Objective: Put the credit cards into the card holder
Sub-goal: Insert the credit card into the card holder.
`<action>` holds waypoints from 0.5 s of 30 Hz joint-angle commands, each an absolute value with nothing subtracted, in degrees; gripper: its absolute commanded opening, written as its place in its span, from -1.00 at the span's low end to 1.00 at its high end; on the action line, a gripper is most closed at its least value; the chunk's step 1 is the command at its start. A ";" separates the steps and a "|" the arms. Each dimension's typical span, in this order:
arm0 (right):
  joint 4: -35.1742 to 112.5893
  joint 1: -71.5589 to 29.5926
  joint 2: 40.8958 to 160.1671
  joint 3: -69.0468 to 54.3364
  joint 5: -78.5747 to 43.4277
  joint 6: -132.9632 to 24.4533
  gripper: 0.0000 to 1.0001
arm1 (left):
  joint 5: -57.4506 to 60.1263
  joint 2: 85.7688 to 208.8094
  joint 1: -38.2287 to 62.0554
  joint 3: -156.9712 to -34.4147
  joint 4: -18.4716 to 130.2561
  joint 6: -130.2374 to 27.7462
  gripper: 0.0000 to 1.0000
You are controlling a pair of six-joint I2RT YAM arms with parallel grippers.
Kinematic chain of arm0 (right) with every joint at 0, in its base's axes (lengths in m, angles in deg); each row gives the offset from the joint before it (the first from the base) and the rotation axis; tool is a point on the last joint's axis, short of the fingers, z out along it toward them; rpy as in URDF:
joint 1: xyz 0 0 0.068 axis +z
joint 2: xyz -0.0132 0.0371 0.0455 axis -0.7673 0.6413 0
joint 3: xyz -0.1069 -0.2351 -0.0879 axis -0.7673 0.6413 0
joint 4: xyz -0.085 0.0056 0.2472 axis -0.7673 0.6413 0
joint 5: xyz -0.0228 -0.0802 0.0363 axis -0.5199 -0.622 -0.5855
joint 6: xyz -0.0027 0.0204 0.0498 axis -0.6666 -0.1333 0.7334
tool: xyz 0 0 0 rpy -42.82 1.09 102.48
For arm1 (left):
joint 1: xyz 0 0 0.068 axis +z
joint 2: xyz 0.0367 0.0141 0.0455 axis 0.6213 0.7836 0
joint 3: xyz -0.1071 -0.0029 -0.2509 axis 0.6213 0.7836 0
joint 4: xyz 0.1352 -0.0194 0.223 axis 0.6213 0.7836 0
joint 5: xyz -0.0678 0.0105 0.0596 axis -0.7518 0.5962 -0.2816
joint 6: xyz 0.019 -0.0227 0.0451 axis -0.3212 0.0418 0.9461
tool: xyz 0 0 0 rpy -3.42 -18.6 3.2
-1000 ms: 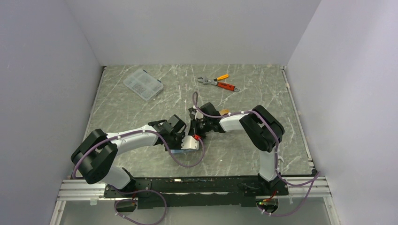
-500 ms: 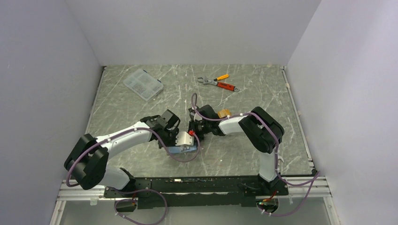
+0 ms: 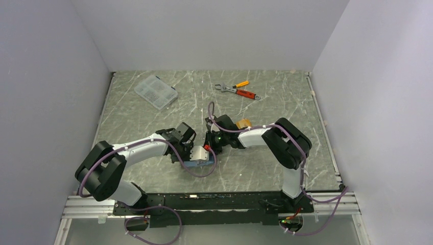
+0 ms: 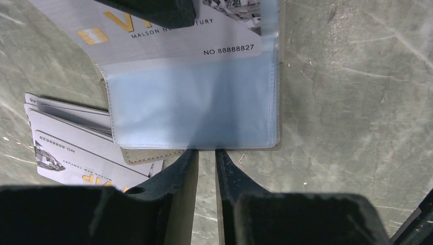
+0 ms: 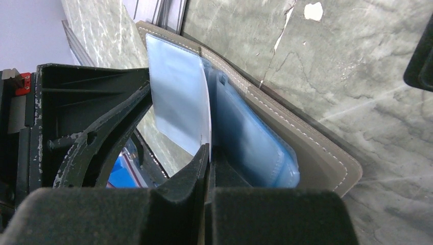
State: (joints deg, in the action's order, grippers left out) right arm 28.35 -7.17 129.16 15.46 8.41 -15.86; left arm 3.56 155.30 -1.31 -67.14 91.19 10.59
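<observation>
The card holder (image 4: 194,112) lies open on the table, blue-grey clear sleeve facing up. A silvery-grey credit card (image 4: 153,35) sits partly inside that sleeve, printed end sticking out. My right gripper (image 5: 209,153) is shut on this card's edge (image 5: 178,92), beside the holder's taupe cover (image 5: 316,158). My left gripper (image 4: 207,153) stands narrowly open with bare table between its fingers, tips against the holder's near edge. More credit cards (image 4: 61,138) are fanned under the holder's left side. In the top view both grippers meet at the holder (image 3: 196,162), and an orange-gold card (image 3: 243,123) lies behind the right arm.
A clear plastic compartment box (image 3: 155,92) sits at the back left. An orange-handled wrench and pliers (image 3: 237,91) lie at the back centre. White walls close in on the left, back and right sides of the table.
The left gripper has shifted a little to the left. The right gripper has stayed shut on the card.
</observation>
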 commanded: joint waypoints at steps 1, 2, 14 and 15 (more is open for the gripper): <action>33.66 -7.17 130.64 16.89 1.07 -17.72 -1.00 | 2.92 157.52 -1.38 -66.44 89.72 10.73 -0.54; 33.64 -7.09 131.10 16.60 0.90 -17.47 -1.00 | 2.72 157.47 -1.39 -66.35 89.68 10.78 -0.54; 36.98 -5.33 130.37 15.70 -3.71 -16.59 -0.63 | 2.72 157.43 -1.96 -65.24 89.35 11.31 -0.57; 37.72 -5.36 129.92 15.86 -4.30 -16.86 -0.58 | 2.86 157.26 -1.99 -64.99 89.21 11.50 -0.57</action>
State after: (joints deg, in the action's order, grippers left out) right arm 29.58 -6.12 129.45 14.63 6.77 -14.22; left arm 3.56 155.41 -1.64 -67.14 91.19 10.62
